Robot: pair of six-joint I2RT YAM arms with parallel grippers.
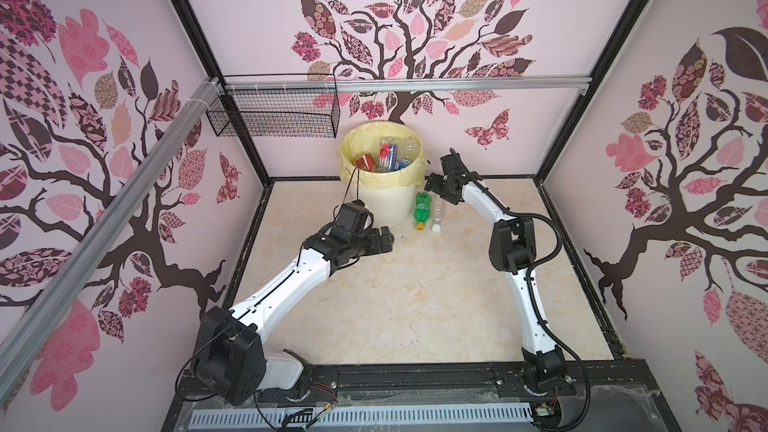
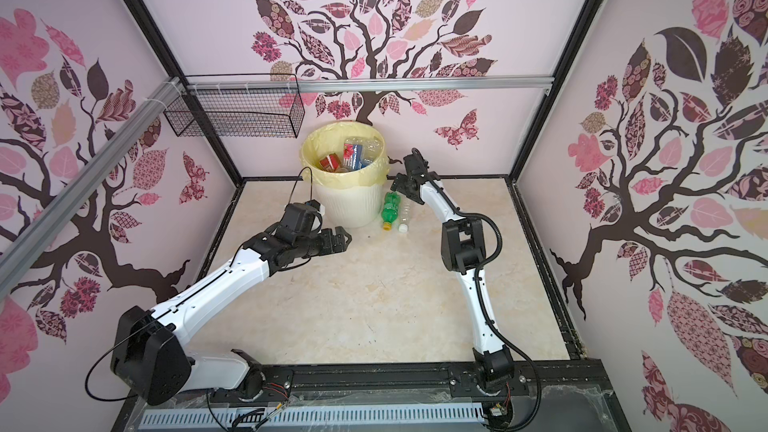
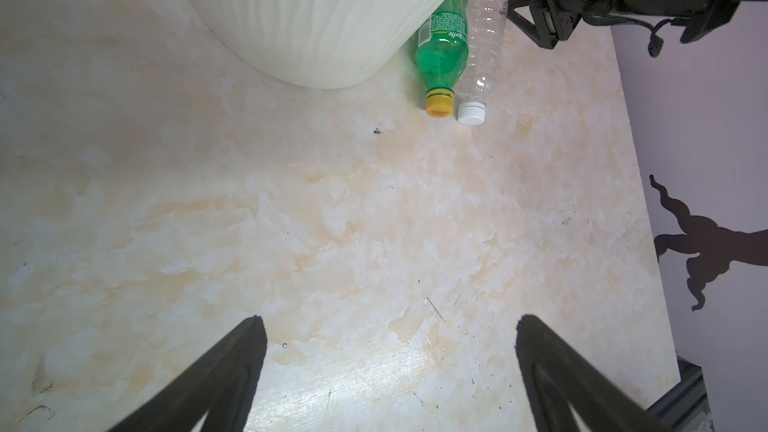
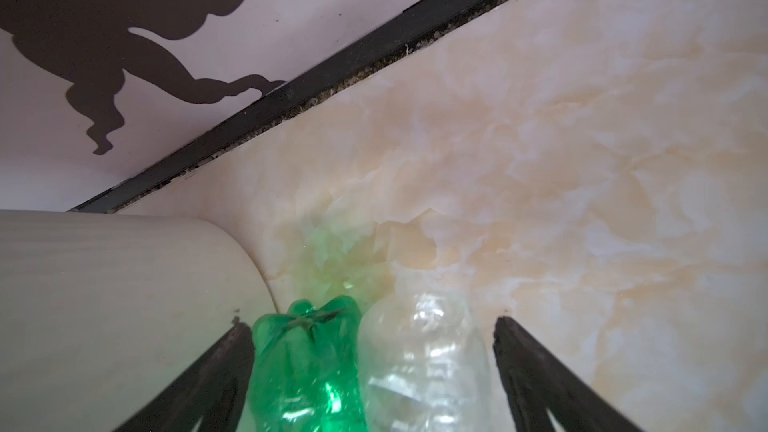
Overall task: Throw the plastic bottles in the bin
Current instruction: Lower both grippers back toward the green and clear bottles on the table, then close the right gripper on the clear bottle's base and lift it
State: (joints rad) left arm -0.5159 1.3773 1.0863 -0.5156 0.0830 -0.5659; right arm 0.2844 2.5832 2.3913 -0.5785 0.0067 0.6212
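Observation:
The cream ribbed bin with its pale yellow bag stands at the back, and several plastic bottles lie inside it. Two more lie side by side on the floor against its right side: a green one with a yellow cap and a clear one with a white cap. My right gripper is open, its fingers straddling the bases of both. My left gripper hovers open and empty over bare floor in front of the bin.
A black wire mesh basket hangs from the aluminium rail at the back left. Patterned walls close in three sides. A black frame strip edges the marble floor just behind the bin. The bin wall is close to my right gripper.

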